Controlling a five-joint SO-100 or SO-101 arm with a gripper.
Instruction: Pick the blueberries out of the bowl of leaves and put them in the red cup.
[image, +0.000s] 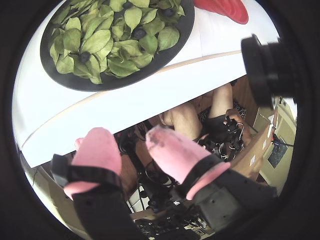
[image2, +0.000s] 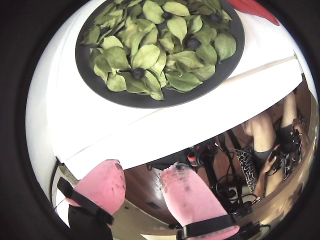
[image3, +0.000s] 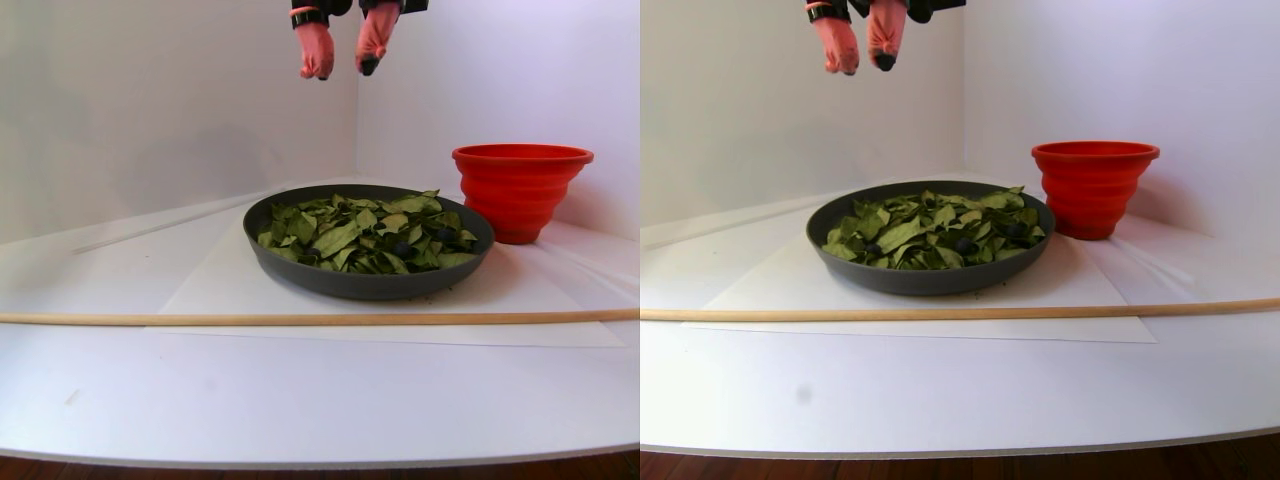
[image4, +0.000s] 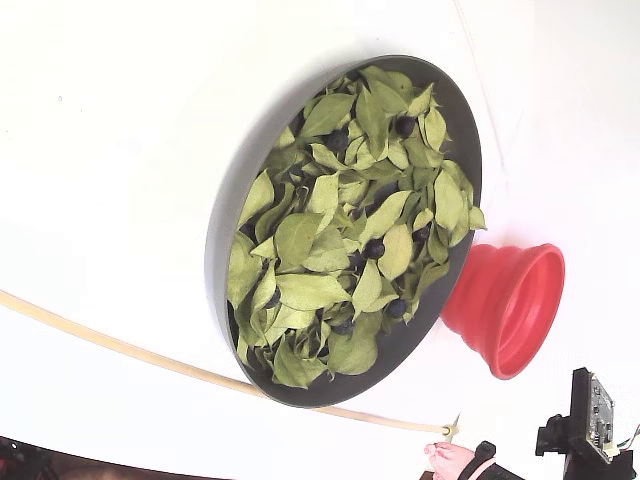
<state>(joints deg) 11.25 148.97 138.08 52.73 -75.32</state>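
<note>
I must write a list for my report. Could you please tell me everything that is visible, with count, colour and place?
bowl: one, dark grey, on the white paper sheet, beside the cup.
leaves: many, light green, filling the bowl.
blueberries: several, dark blue-black, scattered among the leaves; exact count unclear.
cup: one, red, next to the bowl; inside empty.
stick: one, pale wood, lying across the table in front of the bowl.
table: one, white.
gripper: one, pink-covered fingers on a black arm, open and empty, high above the table.
</note>
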